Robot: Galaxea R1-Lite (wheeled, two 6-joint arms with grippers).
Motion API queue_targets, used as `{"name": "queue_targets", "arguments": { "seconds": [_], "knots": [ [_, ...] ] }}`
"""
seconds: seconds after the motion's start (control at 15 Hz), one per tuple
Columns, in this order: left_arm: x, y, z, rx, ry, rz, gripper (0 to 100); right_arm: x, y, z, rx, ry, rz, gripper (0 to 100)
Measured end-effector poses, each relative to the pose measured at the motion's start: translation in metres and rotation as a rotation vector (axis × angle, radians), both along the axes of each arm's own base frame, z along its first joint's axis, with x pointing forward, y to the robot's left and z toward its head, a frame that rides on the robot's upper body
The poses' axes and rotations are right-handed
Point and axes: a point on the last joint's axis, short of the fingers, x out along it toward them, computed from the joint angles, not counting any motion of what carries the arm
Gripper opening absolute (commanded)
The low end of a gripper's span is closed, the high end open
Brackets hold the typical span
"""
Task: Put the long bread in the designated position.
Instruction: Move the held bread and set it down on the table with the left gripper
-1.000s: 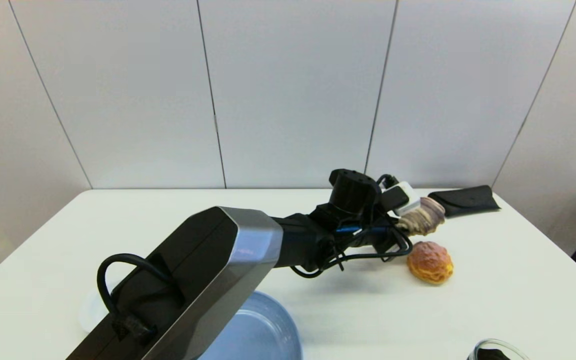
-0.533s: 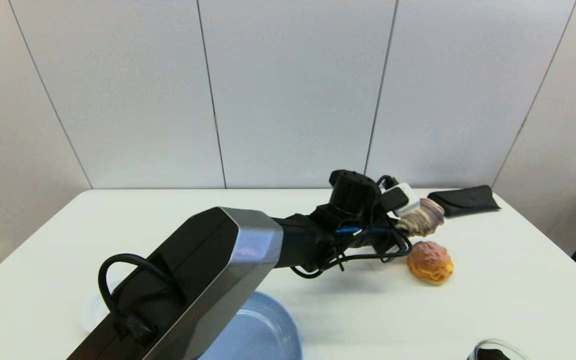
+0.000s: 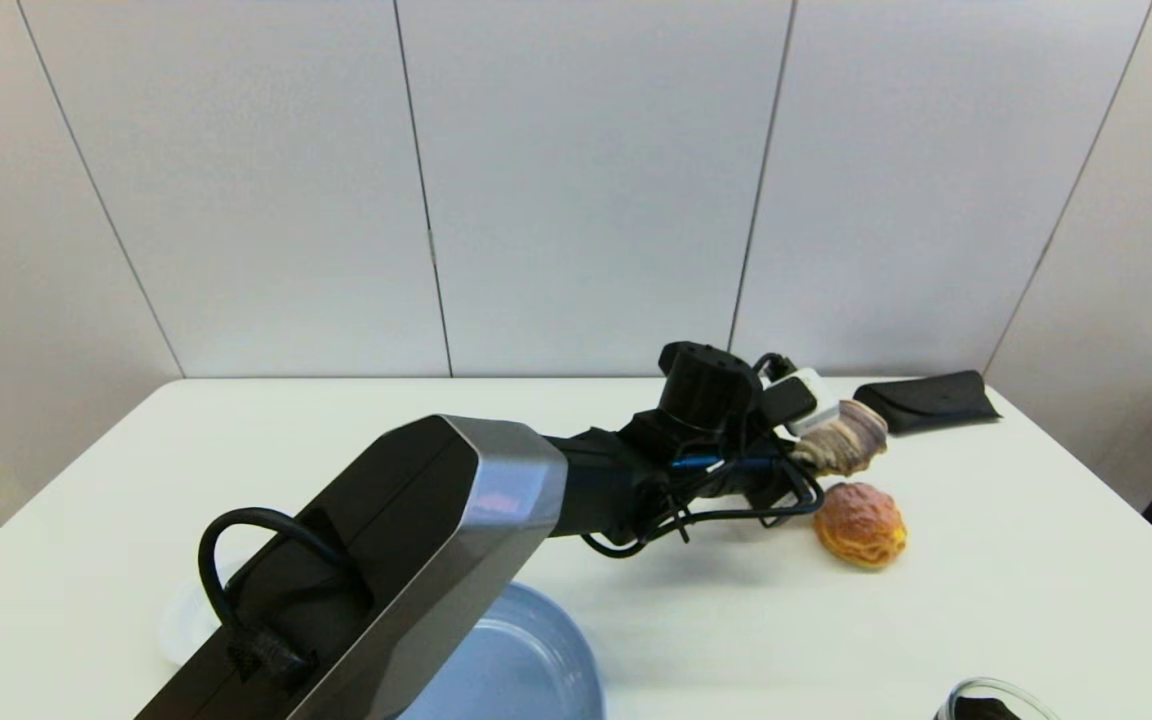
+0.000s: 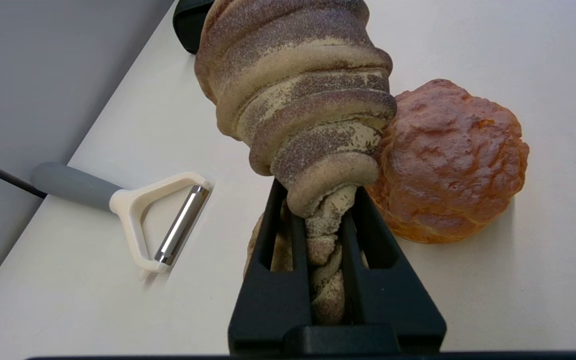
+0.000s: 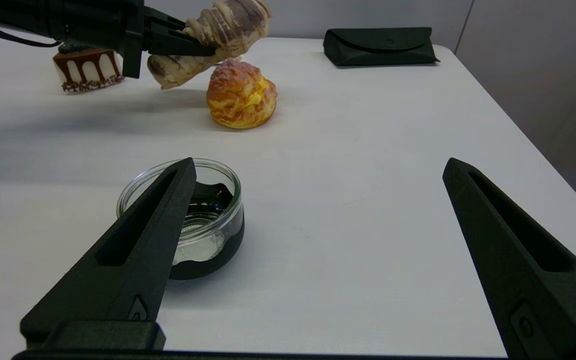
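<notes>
Toward the far right corner of the worktop, the left pincer is clamped on the long bread, its two black fingers squeezing the loaf's narrow middle so that the thick ridged end sticks out beyond the tips. From the right wrist view the loaf hangs clear of the surface, tilted, with its lower end near the round bun and a chocolate cake slice behind the arm. A peeler lies toward the far edge and a black pouch sits in the far right corner. The right pincer waits with its fingers wide apart at the near right edge, beside a glass jar. A blue plate sits at the near edge.

The step in hand looks like setting the loaf down on its bare patch of worktop. To do it well, keep the squeeze steady because the soft loaf is pinched thin and could slip, then lower until it lies flat before letting go
</notes>
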Motion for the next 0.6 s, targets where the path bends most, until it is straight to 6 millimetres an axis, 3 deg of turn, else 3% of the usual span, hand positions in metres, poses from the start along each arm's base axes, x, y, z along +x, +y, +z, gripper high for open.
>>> {"name": "queue_targets", "arguments": {
  "seconds": [0.4, 0.47, 0.6],
  "knots": [
    [0.0037, 0.0031, -0.0006, 0.005, -0.012, -0.009, 0, 0.0000, 0.0000, 0.0000, 0.000, 0.000, 0.000, 100],
    [0.0043, 0.0036, -0.0006, 0.004, -0.012, -0.010, 100, 0.0000, 0.0000, 0.0000, 0.000, 0.000, 0.000, 100],
    [0.0048, 0.0040, -0.0008, 0.004, -0.012, -0.009, 100, 0.0000, 0.0000, 0.0000, 0.000, 0.000, 0.000, 100]
  ]
}}
